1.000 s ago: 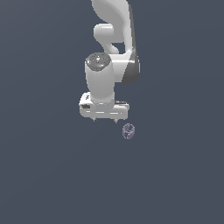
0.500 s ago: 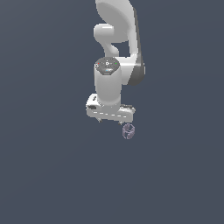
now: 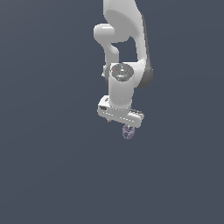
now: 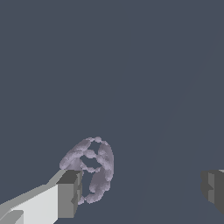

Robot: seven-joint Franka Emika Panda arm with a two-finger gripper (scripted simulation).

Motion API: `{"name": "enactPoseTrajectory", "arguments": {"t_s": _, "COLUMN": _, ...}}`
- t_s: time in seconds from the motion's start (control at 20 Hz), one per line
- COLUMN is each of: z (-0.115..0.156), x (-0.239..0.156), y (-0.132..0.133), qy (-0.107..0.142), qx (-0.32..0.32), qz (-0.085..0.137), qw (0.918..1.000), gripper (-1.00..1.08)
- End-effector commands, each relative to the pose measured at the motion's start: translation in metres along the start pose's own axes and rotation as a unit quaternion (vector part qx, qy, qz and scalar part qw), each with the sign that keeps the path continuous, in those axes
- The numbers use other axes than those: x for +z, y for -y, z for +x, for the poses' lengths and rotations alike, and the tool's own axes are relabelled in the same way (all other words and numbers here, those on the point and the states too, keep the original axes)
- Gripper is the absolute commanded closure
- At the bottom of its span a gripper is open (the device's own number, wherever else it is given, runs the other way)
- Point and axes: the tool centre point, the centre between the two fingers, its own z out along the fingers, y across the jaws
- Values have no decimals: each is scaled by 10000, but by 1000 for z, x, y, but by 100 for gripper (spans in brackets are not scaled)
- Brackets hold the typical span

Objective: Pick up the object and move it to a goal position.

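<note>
The object [image 3: 127, 132] is a tiny pale purple-grey roundish item with gaps through which the floor shows, lying on the dark grey floor. My white gripper [image 3: 120, 124] hangs just above it, with the object under the end of the hand toward the exterior view's right. In the wrist view the object [image 4: 104, 165] lies between the fingers, right beside one grey fingertip [image 4: 68, 194]. The other fingertip [image 4: 213, 187] is far from it. The gripper [image 4: 142, 190] is open and holds nothing.
A plain dark grey floor [image 3: 52, 175] fills both views. The white arm [image 3: 124, 39] rises above the gripper. No goal marker shows.
The gripper has moved toward the exterior view's right and slightly down, coming over the object. The object has not moved.
</note>
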Motion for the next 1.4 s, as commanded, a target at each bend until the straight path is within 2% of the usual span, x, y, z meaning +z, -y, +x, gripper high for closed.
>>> {"name": "enactPoseTrajectory", "arguments": {"t_s": 0.0, "z": -5, "x": 6, "y": 10, "qy": -1, "qx": 239, "qz": -10, "qw": 9997, "gripper": -92}}
{"name": "enactPoseTrajectory", "arguments": {"t_s": 0.65, "z": -27, "x": 28, "y": 45, "qy": -14, "qx": 1132, "qz": -50, "qw": 9936, "gripper": -92}}
{"name": "enactPoseTrajectory", "arguments": {"t_s": 1.35, "z": -32, "x": 41, "y": 50, "qy": -16, "qx": 1267, "qz": -57, "qw": 9919, "gripper": -92}}
